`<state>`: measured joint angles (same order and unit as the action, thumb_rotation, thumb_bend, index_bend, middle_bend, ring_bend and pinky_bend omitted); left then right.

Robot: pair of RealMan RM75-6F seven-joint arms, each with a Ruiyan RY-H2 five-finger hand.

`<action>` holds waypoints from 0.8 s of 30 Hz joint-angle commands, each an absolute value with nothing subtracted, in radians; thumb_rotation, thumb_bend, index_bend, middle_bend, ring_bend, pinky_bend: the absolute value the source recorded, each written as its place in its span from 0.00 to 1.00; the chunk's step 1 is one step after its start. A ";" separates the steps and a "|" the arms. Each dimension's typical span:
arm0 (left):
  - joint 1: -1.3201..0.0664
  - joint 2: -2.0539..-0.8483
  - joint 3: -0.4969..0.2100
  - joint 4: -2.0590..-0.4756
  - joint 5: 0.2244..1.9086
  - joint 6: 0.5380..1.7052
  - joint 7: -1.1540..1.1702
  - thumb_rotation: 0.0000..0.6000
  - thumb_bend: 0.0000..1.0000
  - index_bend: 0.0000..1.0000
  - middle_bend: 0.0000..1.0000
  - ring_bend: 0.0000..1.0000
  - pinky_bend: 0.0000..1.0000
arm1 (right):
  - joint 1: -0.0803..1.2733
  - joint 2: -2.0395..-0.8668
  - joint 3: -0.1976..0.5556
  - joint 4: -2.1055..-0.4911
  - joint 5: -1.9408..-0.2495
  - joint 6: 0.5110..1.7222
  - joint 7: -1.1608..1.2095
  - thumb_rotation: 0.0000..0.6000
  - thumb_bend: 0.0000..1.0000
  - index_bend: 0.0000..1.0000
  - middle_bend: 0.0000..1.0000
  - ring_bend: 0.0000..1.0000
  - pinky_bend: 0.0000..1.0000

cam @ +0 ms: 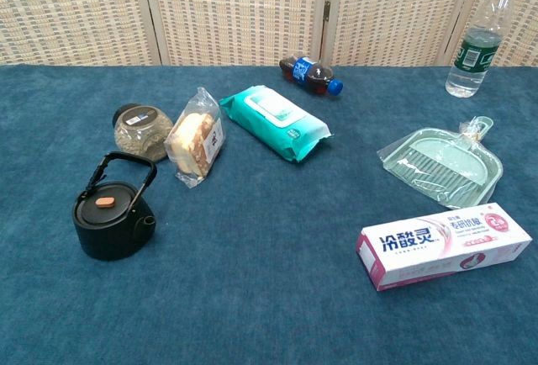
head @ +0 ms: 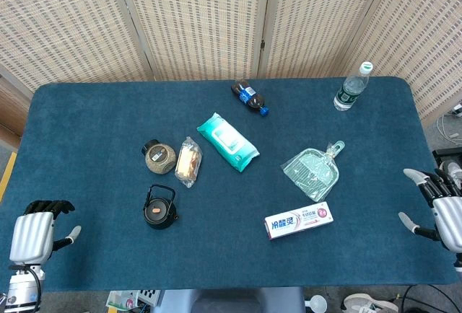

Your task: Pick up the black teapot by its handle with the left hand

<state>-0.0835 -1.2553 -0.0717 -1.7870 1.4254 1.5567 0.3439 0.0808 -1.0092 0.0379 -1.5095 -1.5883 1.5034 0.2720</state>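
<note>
The black teapot (head: 159,210) (cam: 112,219) stands upright on the blue table, left of centre, with an orange knob on its lid and its looped handle (cam: 123,173) raised. My left hand (head: 37,231) hovers at the table's front left corner, well left of the teapot, fingers curled and holding nothing. At the right edge of the table my right hand (head: 440,208) is empty with fingers spread. Neither hand shows in the chest view.
Behind the teapot lie a round jar (head: 160,156) and a wrapped bread (head: 189,161). A teal wipes pack (head: 227,141), a cola bottle (head: 250,97), a water bottle (head: 351,88), a green dustpan (head: 313,171) and a toothpaste box (head: 299,221) sit further right.
</note>
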 commanded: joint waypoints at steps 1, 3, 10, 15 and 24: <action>-0.083 -1.256 -0.071 -1.785 1.429 1.557 0.340 1.00 0.17 0.45 0.47 0.35 0.25 | 0.080 -1.009 0.036 -1.511 -1.589 1.505 0.272 1.00 0.26 0.14 0.20 0.14 0.05; -0.082 -1.256 -0.070 -1.782 1.433 1.558 0.336 1.00 0.17 0.45 0.47 0.35 0.25 | 0.079 -1.008 0.036 -1.513 -1.591 1.507 0.272 1.00 0.26 0.14 0.20 0.14 0.05; -0.090 -1.248 -0.071 -1.774 1.456 1.550 0.309 1.00 0.17 0.45 0.47 0.35 0.25 | 0.074 -0.995 0.046 -1.519 -1.585 1.529 0.286 1.00 0.26 0.14 0.20 0.14 0.05; -0.122 -1.229 -0.086 -1.760 1.469 1.511 0.266 1.00 0.17 0.44 0.47 0.35 0.25 | 0.075 -0.979 0.060 -1.536 -1.564 1.530 0.267 1.00 0.26 0.14 0.20 0.14 0.05; -0.244 -1.174 -0.123 -1.750 1.440 1.316 0.176 0.36 0.14 0.32 0.41 0.33 0.24 | 0.077 -0.935 0.090 -1.588 -1.507 1.520 0.215 1.00 0.26 0.14 0.20 0.14 0.05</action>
